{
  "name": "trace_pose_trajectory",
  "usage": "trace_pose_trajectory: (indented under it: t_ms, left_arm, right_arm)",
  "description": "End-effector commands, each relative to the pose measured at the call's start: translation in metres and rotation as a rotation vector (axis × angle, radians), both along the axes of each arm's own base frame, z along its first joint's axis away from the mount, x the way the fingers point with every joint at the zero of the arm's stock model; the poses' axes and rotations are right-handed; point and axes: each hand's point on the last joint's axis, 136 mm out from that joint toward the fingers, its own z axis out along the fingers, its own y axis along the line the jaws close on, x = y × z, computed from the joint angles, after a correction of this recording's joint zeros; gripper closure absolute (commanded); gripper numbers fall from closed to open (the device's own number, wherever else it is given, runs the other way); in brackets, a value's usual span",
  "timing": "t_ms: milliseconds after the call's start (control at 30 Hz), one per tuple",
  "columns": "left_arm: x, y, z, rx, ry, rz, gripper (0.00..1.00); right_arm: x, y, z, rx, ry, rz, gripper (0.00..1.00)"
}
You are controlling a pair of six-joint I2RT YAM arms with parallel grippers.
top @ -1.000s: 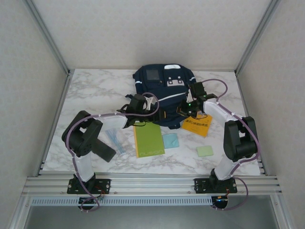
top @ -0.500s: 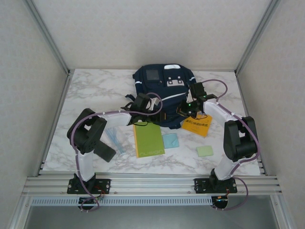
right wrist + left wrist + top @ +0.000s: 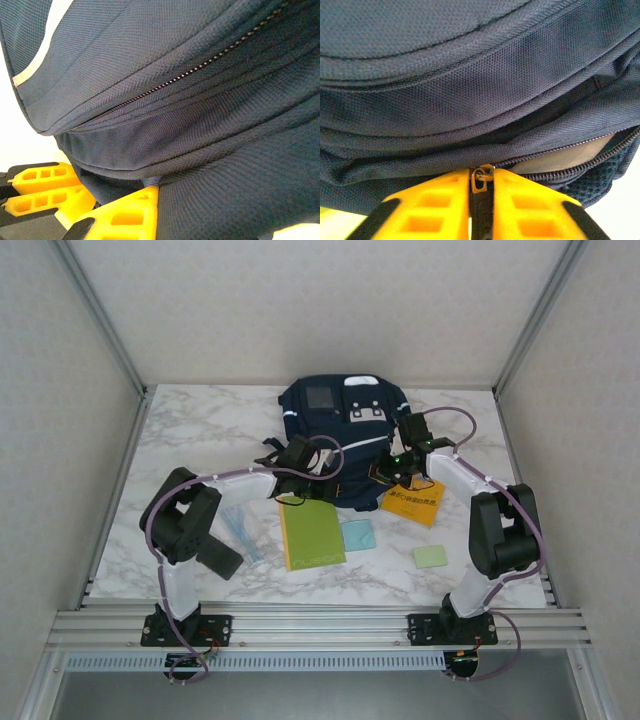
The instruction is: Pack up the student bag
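One backpack (image 3: 345,430) on desk (image 3: 200,430), left end effector (image 3: 481,172) clamped on one zipper pull (image 3: 480,181), right end effector (image 3: 387,471) grip indiscernible, one green notebook (image 3: 312,533), one orange book (image 3: 413,502)

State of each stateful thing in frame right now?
Dark navy fabric backpack: zipper partly open, pale interior showing.
Left gripper: shut on metal zipper pull.
Right gripper: backpack fabric between jaws, grip unclear.
Green notebook: closed, flat.
Yellow book: closed, flat.

Dark print sits on the orange book (image 3: 412,502) on the counter, too small to read. Faint lettering runs along the green notebook (image 3: 312,532), and that can't be made out either.
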Motion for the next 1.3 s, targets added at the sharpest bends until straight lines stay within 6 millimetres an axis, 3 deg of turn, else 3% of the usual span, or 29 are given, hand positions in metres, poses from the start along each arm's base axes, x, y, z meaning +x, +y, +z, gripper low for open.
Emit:
trace_pose_trajectory:
  t_ms: [0, 100, 233, 300, 500, 567, 733, 867, 1100, 1267]
  left_arm:
    - [-0.031, 0.024, -0.031, 0.152, 0.122, -0.022, 0.99]
    - [-0.025, 0.026, -0.028, 0.17, 0.098, -0.01, 1.0]
    - [-0.011, 0.079, -0.037, 0.344, 0.067, 0.09, 1.0]
    - [-0.007, 0.105, -0.04, 0.343, 0.101, 0.151, 1.0]
    - [-0.003, 0.145, -0.034, 0.462, 0.049, 0.209, 1.0]
    - [0.013, 0.158, -0.031, 0.52, -0.014, 0.272, 1.0]
    - [0.081, 0.188, -0.013, 0.599, -0.242, 0.467, 1.0]
    - [0.123, 0.211, -0.012, 0.648, -0.296, 0.537, 1.0]
    - [0.157, 0.243, -0.01, 0.624, -0.316, 0.594, 1.0]
    - [0.177, 0.263, -0.016, 0.498, -0.229, 0.675, 1.0]
  right_arm:
    - [0.02, 0.011, 0.038, 0.071, -0.118, 0.017, 1.0]
    - [0.019, 0.01, 0.04, 0.063, -0.121, 0.017, 1.0]
    - [0.018, 0.001, 0.039, 0.025, -0.124, 0.001, 1.0]
    - [0.017, -0.006, 0.038, 0.007, -0.119, -0.018, 1.0]
    - [0.019, -0.014, 0.04, 0.017, -0.118, -0.041, 1.0]
    - [0.019, -0.012, 0.043, 0.033, -0.125, -0.033, 1.0]
    - [0.014, -0.008, 0.046, 0.054, -0.125, -0.004, 1.0]
    - [0.008, -0.007, 0.044, 0.053, -0.116, 0.016, 1.0]
    - [0.005, -0.007, 0.045, 0.05, -0.115, 0.039, 1.0]
    - [0.006, -0.005, 0.048, 0.054, -0.116, 0.061, 1.0]
